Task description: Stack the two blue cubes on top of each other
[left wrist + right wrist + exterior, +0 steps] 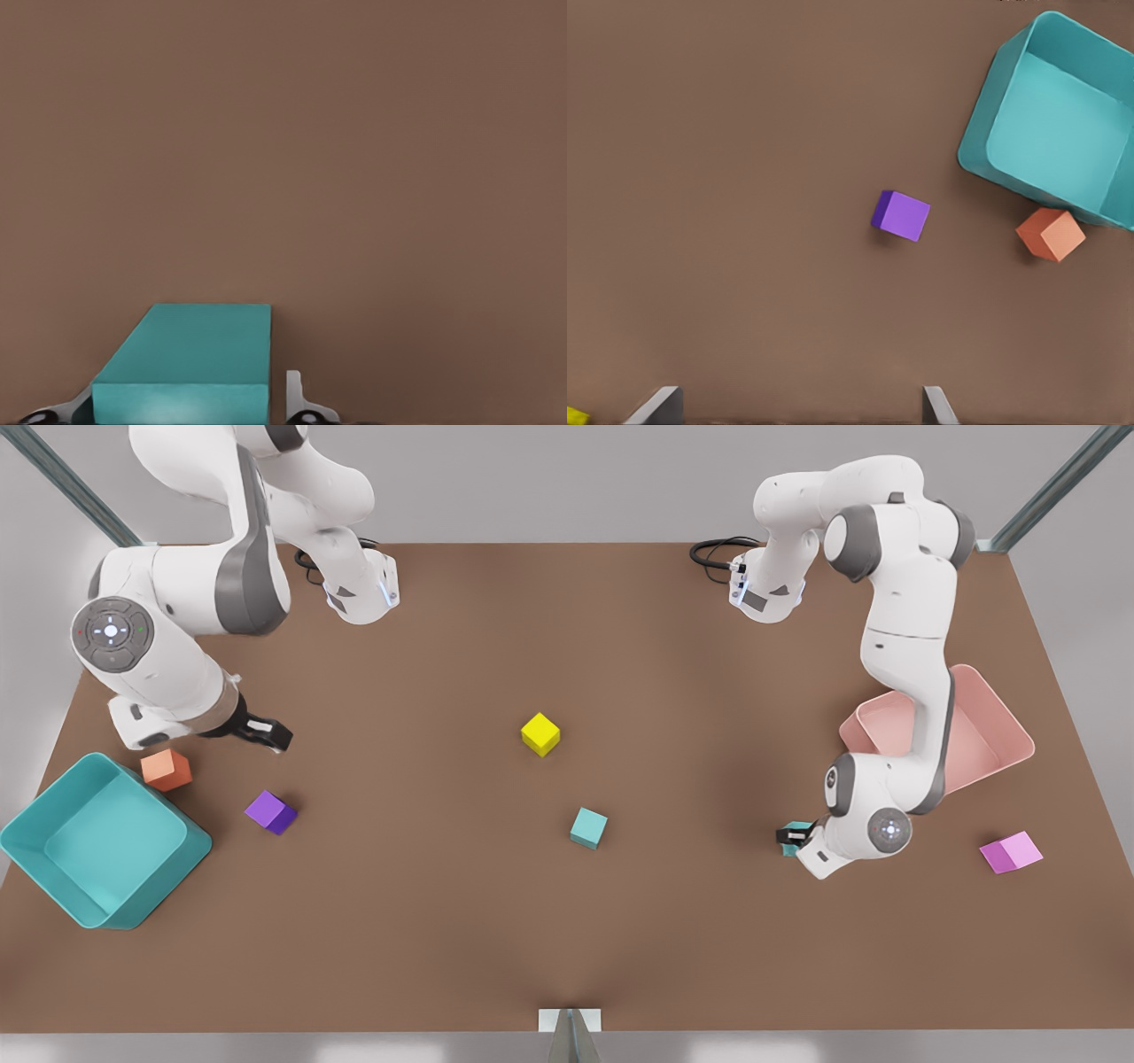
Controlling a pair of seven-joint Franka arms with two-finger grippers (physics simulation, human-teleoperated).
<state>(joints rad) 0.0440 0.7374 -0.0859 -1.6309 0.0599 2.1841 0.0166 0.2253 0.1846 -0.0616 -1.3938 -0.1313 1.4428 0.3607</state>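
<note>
The left pincer (791, 837) sits low on the counter (567, 921) at about 4 o'clock from the middle of the front view, fingers either side of a blue cube (800, 834). In the left wrist view that held cube (190, 367) lies flat between the two fingertips (295, 394), with a thin gap showing at one finger, so a firm pinch cannot be told. One face of the cube points squarely at the camera; being a cube, it has no long axis.

The other blue cube (589, 828) rests loose near the centre, at 9 o'clock from the held one and well apart, turned slightly to the counter's edges. Bare counter lies between them and out to the near edge. A yellow cube (540, 734) stands at 11 o'clock from it.

The right pincer (266, 733) waits spread at the front view's left, above a purple cube (902, 215), an orange cube (1051, 234) and the teal bin (974, 142). A pink bin (992, 717) and pink cube (1011, 853) sit at the right edge.
</note>
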